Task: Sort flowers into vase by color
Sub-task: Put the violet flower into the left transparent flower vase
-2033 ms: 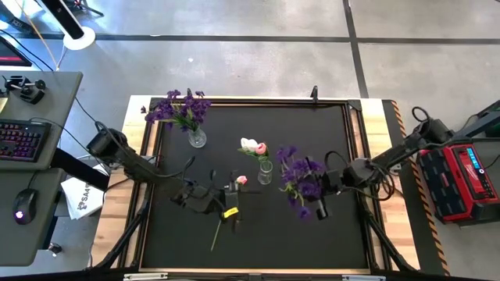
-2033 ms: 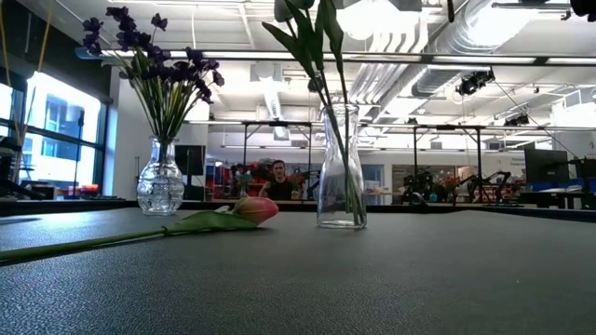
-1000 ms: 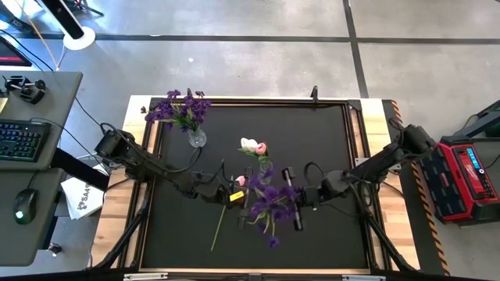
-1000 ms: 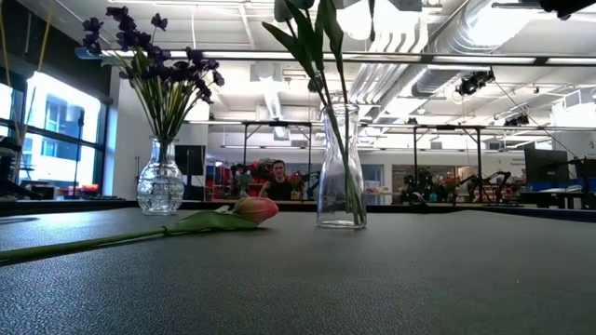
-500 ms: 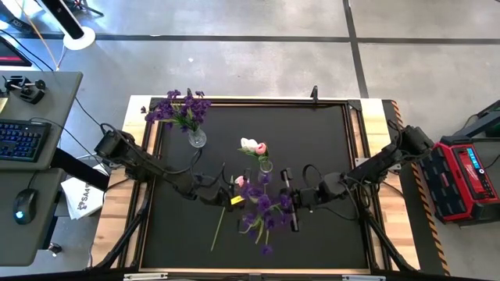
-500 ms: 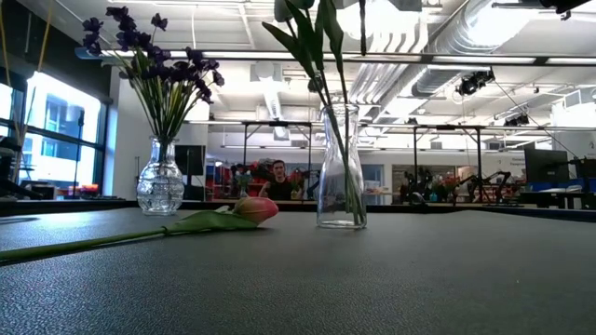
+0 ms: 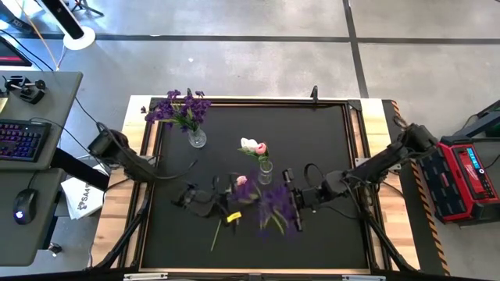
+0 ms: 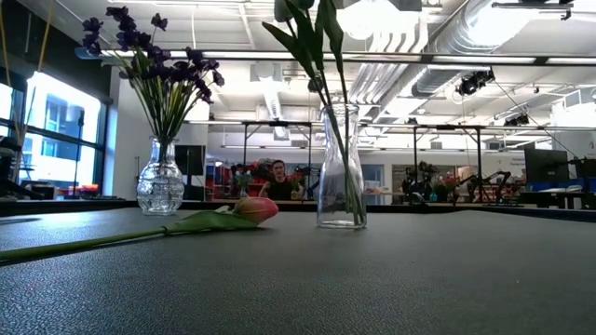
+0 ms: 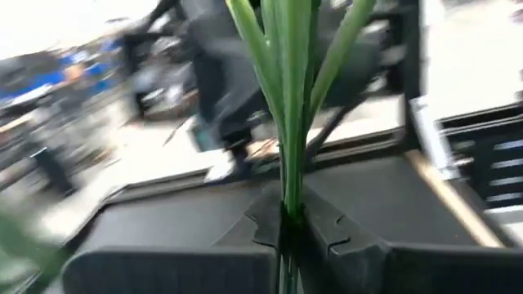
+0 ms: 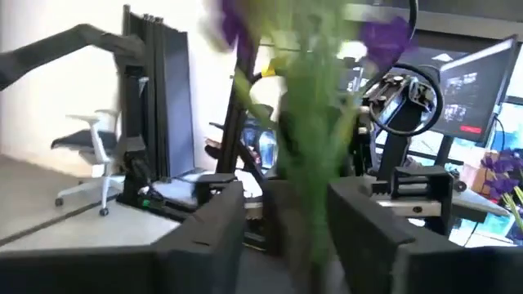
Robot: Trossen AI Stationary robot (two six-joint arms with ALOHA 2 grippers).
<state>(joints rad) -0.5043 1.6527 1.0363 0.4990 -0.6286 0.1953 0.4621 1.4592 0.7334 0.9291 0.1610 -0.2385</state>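
On the black counter (image 7: 328, 125), your left gripper (image 9: 288, 224) clenches the purple flower bunch (image 7: 275, 204) stems; your right gripper (image 10: 286, 216) stands released around them.

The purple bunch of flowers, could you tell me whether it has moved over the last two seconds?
Yes. The purple bunch moved leftward, from right of the narrow vase to just below it.

Keyboard (image 7: 22, 141) and mouse (image 7: 23, 206) on side desk (image 7: 47, 86). Red case (image 7: 467, 180) beside the tabletop (image 7: 328, 234). A person (image 8: 277, 179) seated in background.
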